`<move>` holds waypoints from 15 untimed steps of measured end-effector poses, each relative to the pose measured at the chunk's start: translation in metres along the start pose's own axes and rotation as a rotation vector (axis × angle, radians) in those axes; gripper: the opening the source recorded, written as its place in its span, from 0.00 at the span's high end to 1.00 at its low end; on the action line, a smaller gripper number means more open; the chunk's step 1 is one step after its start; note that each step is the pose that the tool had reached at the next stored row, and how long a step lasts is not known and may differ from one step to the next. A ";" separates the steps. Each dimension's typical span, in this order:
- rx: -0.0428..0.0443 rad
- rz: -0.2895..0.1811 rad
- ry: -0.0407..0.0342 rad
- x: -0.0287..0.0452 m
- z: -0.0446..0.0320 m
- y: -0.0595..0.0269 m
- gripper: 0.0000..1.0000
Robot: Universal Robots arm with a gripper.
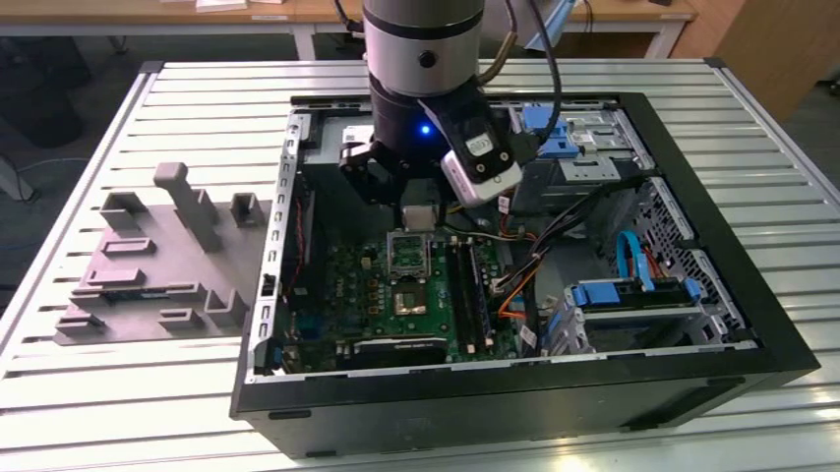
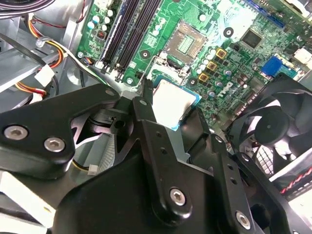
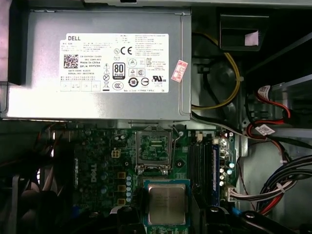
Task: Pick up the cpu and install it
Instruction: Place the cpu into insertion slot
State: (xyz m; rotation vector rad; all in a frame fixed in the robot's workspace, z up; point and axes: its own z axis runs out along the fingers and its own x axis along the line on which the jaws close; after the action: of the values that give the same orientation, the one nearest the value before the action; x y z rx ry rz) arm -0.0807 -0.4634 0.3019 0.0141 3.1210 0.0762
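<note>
Pinching cpu (image 3: 166,204) with gripper (image 2: 170,103) closed on its edges; hovering inside case (image 1: 525,403) over green board (image 2: 229,63), just beside open socket (image 3: 154,148), near psu (image 3: 97,105).

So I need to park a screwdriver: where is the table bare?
In the exterior view, bare table slats lie on the camera's side of the grey tray and beyond it. Inside the computer case is crowded: cables, drive bays, and the gripper holding the cpu above the motherboard.
</note>
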 end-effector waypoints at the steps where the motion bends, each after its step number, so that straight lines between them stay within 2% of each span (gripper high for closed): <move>1: 0.0001 0.000 0.0005 0.0001 0.0017 -0.0001 0.53; 15: 0.0000 0.000 0.0009 0.0005 0.0263 -0.0013 0.53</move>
State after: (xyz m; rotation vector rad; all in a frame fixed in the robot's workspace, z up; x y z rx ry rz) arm -0.0806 -0.4634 0.2756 0.0140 3.1219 0.0762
